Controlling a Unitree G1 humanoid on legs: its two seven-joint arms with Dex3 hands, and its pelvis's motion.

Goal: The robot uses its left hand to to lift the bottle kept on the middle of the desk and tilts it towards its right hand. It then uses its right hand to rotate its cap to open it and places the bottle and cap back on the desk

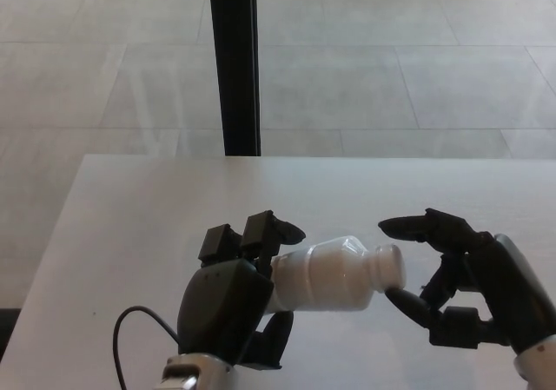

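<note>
Item count: one white bottle [334, 275], lower centre of frame. Two black robot hands: left robot hand [233, 307] at lower left, right robot hand [460, 290] at lower right. One tabletop [156, 208]. One dark vertical post [234, 60], upper centre. One black cable [130, 329], lower left.

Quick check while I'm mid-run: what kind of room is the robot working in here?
Probably an indoor lab or office-like space. The robot works at a plain white desk set on a floor of large pale tiles, with a black post rising behind the desk. Nothing homely or industrial shows.
</note>
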